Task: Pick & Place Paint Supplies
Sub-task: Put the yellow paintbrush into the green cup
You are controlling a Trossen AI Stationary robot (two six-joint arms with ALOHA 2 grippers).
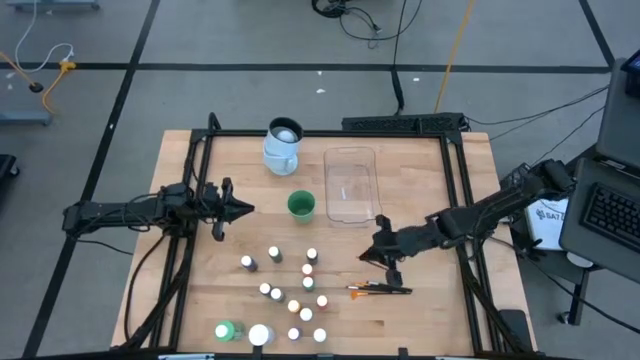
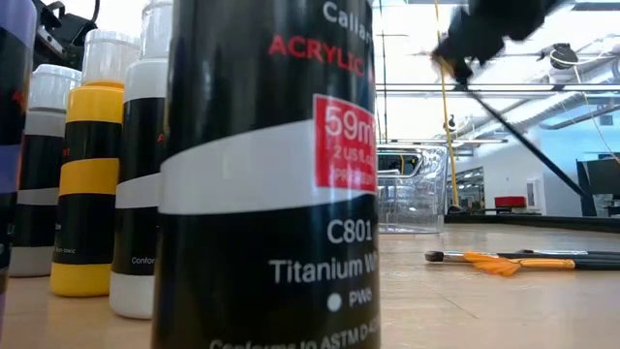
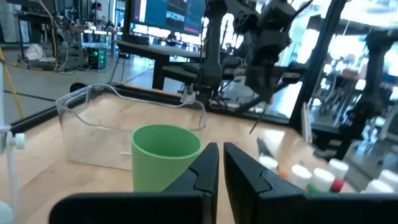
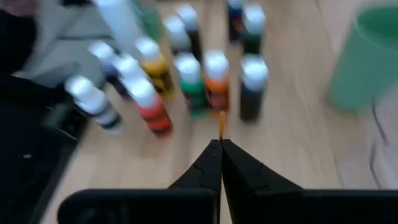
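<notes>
Several small white-capped paint bottles (image 1: pixel 295 290) stand upright near the table's front edge, with a larger green bottle (image 1: pixel 228 330) and a white jar (image 1: pixel 260 335) beside them. Two orange-tipped brushes (image 1: pixel 380 290) lie flat on the wood to their right. My right gripper (image 1: pixel 370 252) hovers above and a little behind those brushes, shut on another thin brush (image 4: pixel 221 124). My left gripper (image 1: pixel 245 210) stays at mid-left, shut and holding nothing, pointing level toward the green cup. My right gripper pinches the thin brush between its two fingertips, close to the orange tip (image 4: pixel 221 121), which sticks out just past them. The brush is lifted clear of the table. Its dark handle (image 2: pixel 523 136) slants down and away below the gripper.
A green cup (image 1: pixel 301 205) stands at the table's middle. Behind it stand a clear rectangular tub (image 1: pixel 350 185) and a pale jug (image 1: pixel 283 145). A laptop (image 1: pixel 610 215) sits off the table's right edge. Bare wood lies between the cup and the bottles.
</notes>
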